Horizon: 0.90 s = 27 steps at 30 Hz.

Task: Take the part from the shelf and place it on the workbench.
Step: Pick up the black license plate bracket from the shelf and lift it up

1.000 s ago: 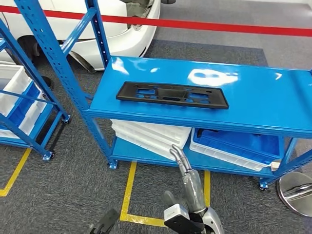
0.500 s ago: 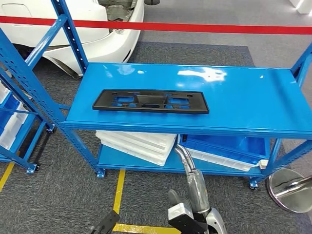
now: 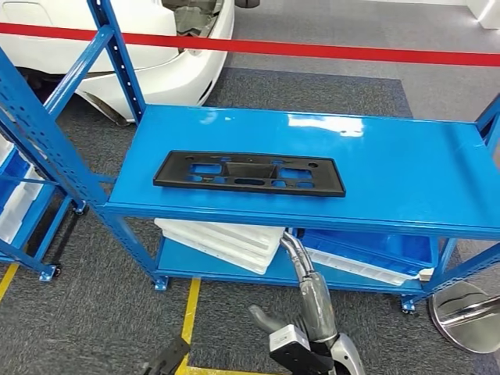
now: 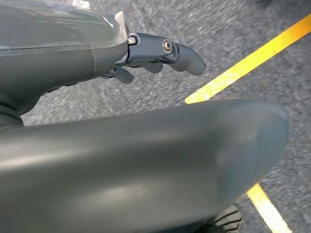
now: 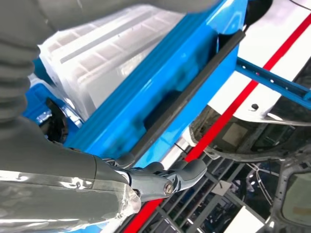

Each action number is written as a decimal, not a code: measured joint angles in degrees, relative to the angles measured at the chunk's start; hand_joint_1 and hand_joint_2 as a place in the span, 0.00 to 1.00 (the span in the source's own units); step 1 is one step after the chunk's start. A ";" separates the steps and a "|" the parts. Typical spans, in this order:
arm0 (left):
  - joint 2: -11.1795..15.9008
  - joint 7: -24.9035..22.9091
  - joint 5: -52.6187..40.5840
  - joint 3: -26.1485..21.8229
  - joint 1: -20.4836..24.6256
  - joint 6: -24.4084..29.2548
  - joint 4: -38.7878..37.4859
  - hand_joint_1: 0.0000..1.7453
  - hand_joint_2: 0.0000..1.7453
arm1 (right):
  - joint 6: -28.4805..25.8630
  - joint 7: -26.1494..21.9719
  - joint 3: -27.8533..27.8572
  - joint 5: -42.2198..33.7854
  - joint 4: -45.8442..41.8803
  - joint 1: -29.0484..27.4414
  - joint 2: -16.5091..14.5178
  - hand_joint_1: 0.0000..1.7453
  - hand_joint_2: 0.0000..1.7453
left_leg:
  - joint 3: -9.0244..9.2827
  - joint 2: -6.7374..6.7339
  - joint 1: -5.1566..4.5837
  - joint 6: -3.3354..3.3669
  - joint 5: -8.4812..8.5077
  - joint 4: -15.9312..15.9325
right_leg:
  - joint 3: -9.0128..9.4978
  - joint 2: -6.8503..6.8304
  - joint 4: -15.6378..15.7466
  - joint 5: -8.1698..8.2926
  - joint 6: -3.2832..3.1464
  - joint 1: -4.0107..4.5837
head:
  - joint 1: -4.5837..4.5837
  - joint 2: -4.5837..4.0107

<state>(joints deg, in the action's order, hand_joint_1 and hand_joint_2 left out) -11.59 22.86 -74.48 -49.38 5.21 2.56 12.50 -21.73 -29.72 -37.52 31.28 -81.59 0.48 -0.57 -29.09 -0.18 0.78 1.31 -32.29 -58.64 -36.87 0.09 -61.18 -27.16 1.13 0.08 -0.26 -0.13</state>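
The part (image 3: 248,173) is a long flat black plastic frame with several cut-outs, lying on the top board of the blue shelf (image 3: 401,172), left of its middle. My right hand (image 3: 299,266) is raised in front of the shelf, below the board's front edge and in line with the right half of the part, fingers stretched out and holding nothing. In the right wrist view its fingers (image 5: 172,178) point past the shelf edge, where the part (image 5: 190,92) shows as a dark strip. My left hand (image 4: 161,48) hangs over the grey floor, fingers extended and holding nothing.
Stacked white trays (image 3: 224,238) and a blue bin (image 3: 371,248) sit on the lower board. Another blue rack (image 3: 35,148) stands at the left. Behind are a white car (image 3: 171,62) and a red barrier tape (image 3: 354,51). A round metal base (image 3: 466,312) lies at the right, with yellow floor lines (image 3: 191,312).
The whole view has shifted as the camera moved; the shelf now lies more centred and slightly lower. My right hand keeps its raised pose, its thumb spread further out.
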 joint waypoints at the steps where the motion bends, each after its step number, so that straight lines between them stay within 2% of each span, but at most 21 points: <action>1: -0.02 0.01 -0.01 0.00 0.03 -0.04 -0.05 0.00 0.00 | 0.05 0.07 0.08 0.02 0.03 0.00 0.02 0.00 1.00 | 0.09 -0.09 -0.02 -0.29 -0.12 0.06 | 0.09 -0.11 0.62 -0.22 -0.53 0.24 | -0.05 -0.01; 2: -0.04 0.00 -0.01 0.00 0.04 -0.08 -0.10 0.00 0.00 | 0.10 0.14 0.17 0.03 0.04 0.03 0.03 0.00 1.00 | 0.18 -0.18 -0.06 -0.55 -0.15 0.13 | 0.12 -0.11 0.98 -0.35 -0.99 0.40 | -0.08 -0.01; 4: -0.10 -0.04 -0.01 0.01 0.05 -0.14 -0.14 0.00 0.00 | 0.18 0.24 0.36 0.06 0.02 0.18 0.02 0.00 0.50 | 0.35 -0.24 -0.08 -0.94 -0.47 -0.16 | 0.83 0.04 1.75 -0.12 -1.67 0.11 | -0.16 -0.02; 5: -0.12 -0.05 -0.01 0.01 0.11 -0.13 -0.15 0.00 0.00 | 0.31 0.26 0.42 0.09 0.01 0.32 -0.02 0.00 0.25 | -0.09 -0.22 -0.05 -1.11 -1.01 -1.31 | 1.32 0.09 2.11 -0.14 -1.93 -0.06 | -0.22 -0.01; 6: -0.11 -0.07 -0.01 0.01 0.19 -0.13 -0.15 0.00 0.00 | 0.47 0.26 0.45 0.12 0.00 0.42 -0.05 0.00 0.25 | -1.24 -0.20 0.02 -1.33 -2.05 -3.64 | 1.78 0.13 2.44 -0.21 -2.19 -0.21 | -0.28 -0.01; 9: -0.10 -0.25 -0.01 0.01 0.15 -0.13 -0.15 0.00 0.00 | 0.87 0.38 0.53 0.26 0.06 0.48 -0.10 0.00 1.00 | -7.43 -0.18 0.23 -2.01 -5.91 -13.90 | 2.52 0.21 2.64 -0.81 -2.71 -0.21 | -0.39 -0.01; 10: -0.10 -0.35 -0.01 0.01 0.05 -0.13 -0.15 0.00 0.00 | 0.92 0.45 0.55 0.34 0.08 0.44 -0.09 0.00 1.00 | -8.96 -0.19 0.31 -2.16 -5.94 -15.61 | 2.78 0.32 2.64 -1.05 -2.70 -0.23 | -0.40 -0.01; 11: -0.10 -0.43 -0.02 0.01 -0.03 -0.13 -0.15 0.00 0.00 | 0.95 0.56 0.58 0.45 0.12 0.43 -0.09 0.00 1.00 | -9.56 -0.19 0.41 -2.26 -4.78 -15.34 | 3.14 0.46 2.63 -1.32 -2.59 -0.28 | -0.41 -0.01; 12: -0.10 -0.47 -0.02 0.01 -0.06 -0.14 -0.15 0.00 0.00 | 0.98 0.65 0.60 0.58 0.15 0.42 -0.09 0.00 1.00 | -9.16 -0.19 0.53 -2.32 -2.39 -12.97 | 3.62 0.59 2.62 -1.64 -2.41 -0.35 | -0.41 -0.01; 13: -0.10 -0.49 -0.02 0.01 -0.05 -0.15 -0.15 0.00 0.00 | 1.04 0.71 0.61 0.72 0.19 0.44 -0.09 0.00 1.00 | -8.11 -0.19 0.68 -2.39 0.50 -9.29 | 4.18 0.70 2.60 -2.01 -2.16 -0.44 | -0.41 -0.01; 14: -0.10 -0.50 -0.03 0.01 -0.04 -0.19 -0.18 0.00 0.00 | 1.13 0.76 0.63 0.85 0.24 0.47 -0.08 0.00 1.00 | -7.06 -0.13 0.69 -2.42 2.66 -6.02 | 4.69 0.77 2.61 -2.35 -1.84 -0.47 | -0.39 -0.01; 15: -0.11 -0.50 -0.03 0.01 0.03 -0.25 -0.21 0.00 0.00 | 1.23 0.77 0.67 0.99 0.28 0.53 -0.08 0.00 1.00 | -6.17 -0.09 0.60 -2.26 3.65 -3.31 | 4.89 0.82 2.54 -2.62 -1.51 -0.50 | -0.44 -0.01; 16: -0.12 -0.52 -0.03 0.01 0.07 -0.35 -0.24 0.00 0.00 | 1.33 0.80 0.70 1.10 0.32 0.59 -0.07 0.00 1.00 | -5.81 -0.03 0.46 -1.96 3.91 -1.98 | 4.93 0.84 2.47 -2.87 -1.12 -0.50 | -0.43 -0.01; 18: -0.12 -0.53 -0.03 0.01 0.12 -0.52 -0.29 0.00 0.00 | 1.46 0.83 0.75 1.37 0.37 0.66 -0.02 0.00 1.00 | -5.66 0.07 0.15 -1.06 3.30 -1.34 | 4.83 0.84 2.46 -3.18 -0.40 -0.54 | -0.37 -0.01; 20: -0.12 -0.52 -0.03 0.01 0.11 -0.58 -0.29 0.00 0.00 | 1.49 0.86 0.77 1.65 0.37 0.78 0.02 0.00 1.00 | -5.44 0.10 0.26 -0.38 3.40 -1.29 | 4.81 0.68 1.82 -3.93 0.24 -0.62 | -0.22 0.00; 21: -0.13 -0.52 -0.03 0.01 0.19 -0.60 -0.29 0.00 0.00 | 1.49 0.90 0.78 1.77 0.37 0.90 0.03 0.00 1.00 | -5.22 0.09 0.37 -0.07 3.32 -1.20 | 4.10 0.57 0.15 -4.89 0.53 -0.65 | -0.15 0.00; 22: -0.13 -0.52 -0.03 0.01 0.27 -0.62 -0.29 0.00 0.00 | 1.49 0.92 0.79 1.90 0.37 1.01 0.06 0.00 1.00 | -4.99 0.07 0.40 0.19 3.16 -1.16 | 2.61 0.44 -2.87 -6.33 0.80 -0.68 | -0.09 0.00; 24: -0.14 -0.52 -0.03 0.01 0.35 -0.65 -0.29 0.00 0.00 | 1.49 0.97 0.82 2.08 0.41 1.12 0.20 0.00 1.00 | -4.59 0.06 0.29 0.62 2.72 -1.16 | -1.82 0.31 -10.81 -9.10 1.12 -0.70 | -0.01 0.00; 25: -0.14 -0.54 -0.04 0.01 0.33 -0.66 -0.29 0.00 0.00 | 1.49 1.00 0.84 2.17 0.45 1.12 0.31 0.00 1.00 | -4.33 0.08 0.19 0.74 2.47 -1.16 | -3.66 0.27 -13.51 -9.37 1.11 -0.69 | -0.02 0.00; 26: -0.14 -0.55 -0.05 0.01 0.29 -0.66 -0.29 0.00 0.00 | 1.49 1.03 0.85 2.25 0.48 1.13 0.40 0.00 1.00 | -3.97 0.14 0.07 0.81 2.18 -1.16 | -4.49 0.26 -14.03 -8.42 0.97 -0.65 | -0.02 0.00; 27: -0.15 -0.57 -0.06 0.01 0.26 -0.66 -0.29 0.00 0.00 | 1.49 1.09 0.86 2.36 0.50 1.17 0.49 0.00 1.00 | -3.46 0.22 -0.07 0.82 1.82 -1.16 | -4.22 0.26 -12.27 -6.40 0.66 -0.56 | -0.02 0.00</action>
<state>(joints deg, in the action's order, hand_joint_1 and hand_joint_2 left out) -11.74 22.28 -74.54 -49.37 5.47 1.90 12.22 -20.24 -28.63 -36.66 33.63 -81.09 1.65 -0.08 -32.55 0.03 0.71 2.13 -30.46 -59.80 -41.08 0.35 -73.45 -33.56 1.79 -0.48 -0.28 -0.13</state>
